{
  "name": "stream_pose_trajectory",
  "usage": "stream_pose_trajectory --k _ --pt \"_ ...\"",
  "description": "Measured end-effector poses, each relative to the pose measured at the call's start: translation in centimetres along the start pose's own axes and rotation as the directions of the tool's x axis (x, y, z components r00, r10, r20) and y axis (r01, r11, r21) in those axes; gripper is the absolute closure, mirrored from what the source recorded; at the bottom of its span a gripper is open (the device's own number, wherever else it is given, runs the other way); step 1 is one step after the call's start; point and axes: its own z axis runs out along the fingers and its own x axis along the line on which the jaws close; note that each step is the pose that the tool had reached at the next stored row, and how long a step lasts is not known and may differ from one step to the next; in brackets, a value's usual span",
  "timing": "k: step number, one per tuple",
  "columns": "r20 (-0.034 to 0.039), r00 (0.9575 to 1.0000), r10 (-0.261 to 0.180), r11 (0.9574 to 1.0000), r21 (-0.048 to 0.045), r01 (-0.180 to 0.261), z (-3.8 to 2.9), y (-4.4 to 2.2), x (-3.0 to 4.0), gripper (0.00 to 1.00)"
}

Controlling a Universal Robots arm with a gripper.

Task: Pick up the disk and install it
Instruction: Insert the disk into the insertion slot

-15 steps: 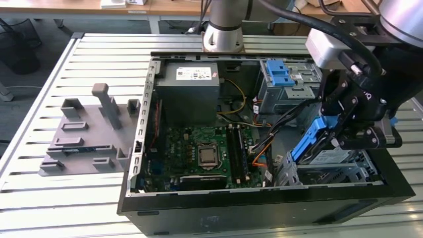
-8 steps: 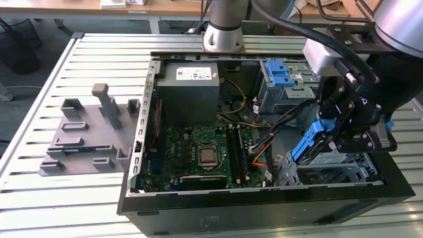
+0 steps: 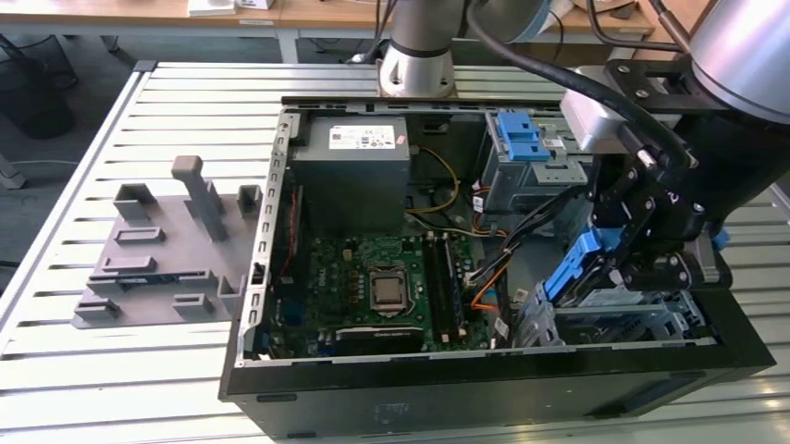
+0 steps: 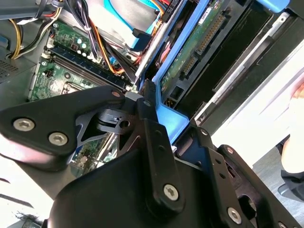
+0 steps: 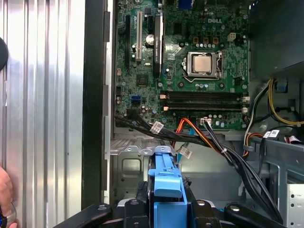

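The disk (image 3: 572, 270), with its blue plastic frame, hangs tilted on edge over the silver drive cage (image 3: 617, 319) at the front right corner of the open computer case. My gripper (image 3: 632, 264) is shut on it from above. In the first wrist view the disk's blue frame (image 5: 165, 187) sits between my black fingers (image 5: 197, 209), just above the cage (image 5: 128, 164). In the second wrist view the disk's green circuit-board underside (image 4: 199, 47) and blue frame (image 4: 170, 118) show past a finger (image 4: 153, 130).
The case holds the motherboard (image 3: 383, 287), a grey power-supply box (image 3: 358, 157) and a blue latch on a metal cage (image 3: 524, 139). Loose cables (image 5: 204, 137) run close beside the drive cage. A grey fixture (image 3: 161, 250) stands on the slatted table. A person's hand (image 5: 4, 190) is at the picture's edge.
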Motion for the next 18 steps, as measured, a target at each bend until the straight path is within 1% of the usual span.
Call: stream_pose_trajectory --k 18 --pt "-0.0002 1.0 0.0 1.0 0.0 0.0 1.63 -0.03 0.07 0.63"
